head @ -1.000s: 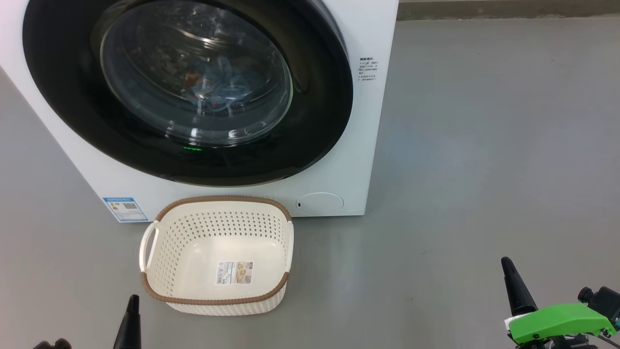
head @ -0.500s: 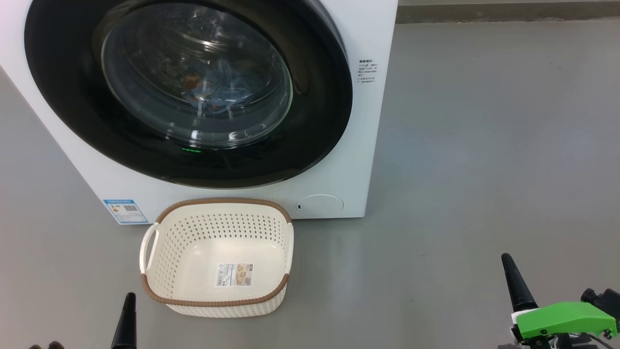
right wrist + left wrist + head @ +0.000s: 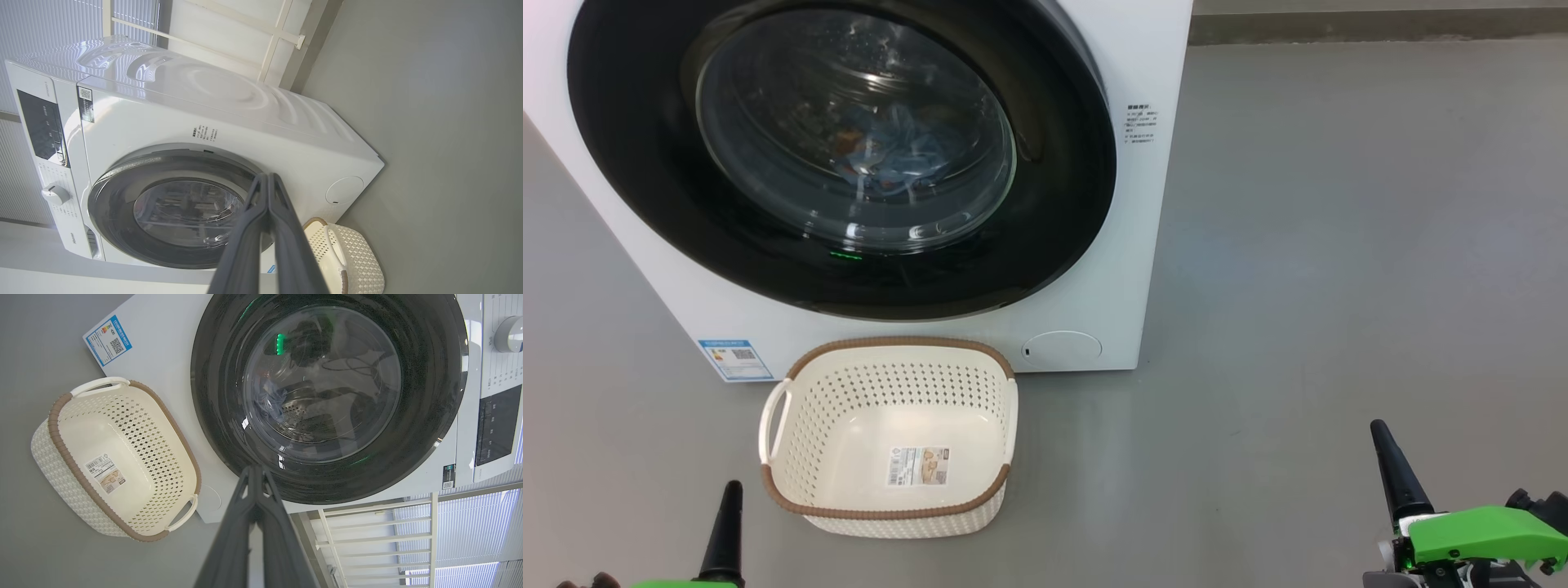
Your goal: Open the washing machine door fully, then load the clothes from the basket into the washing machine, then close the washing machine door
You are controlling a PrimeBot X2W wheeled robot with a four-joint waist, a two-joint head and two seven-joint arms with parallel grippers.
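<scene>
With our left pincer (image 3: 255,473) and right pincer (image 3: 267,179) pressed together, we think the hard, slippery door (image 3: 841,155) is best held at its edge.

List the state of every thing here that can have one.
Washing machine door: shut.
Clothes: inside the washing machine, behind the door.
Basket: empty, upright on the floor.
Service flap: shut.
Left gripper: shut, holding nothing.
Right gripper: shut, holding nothing.
</scene>
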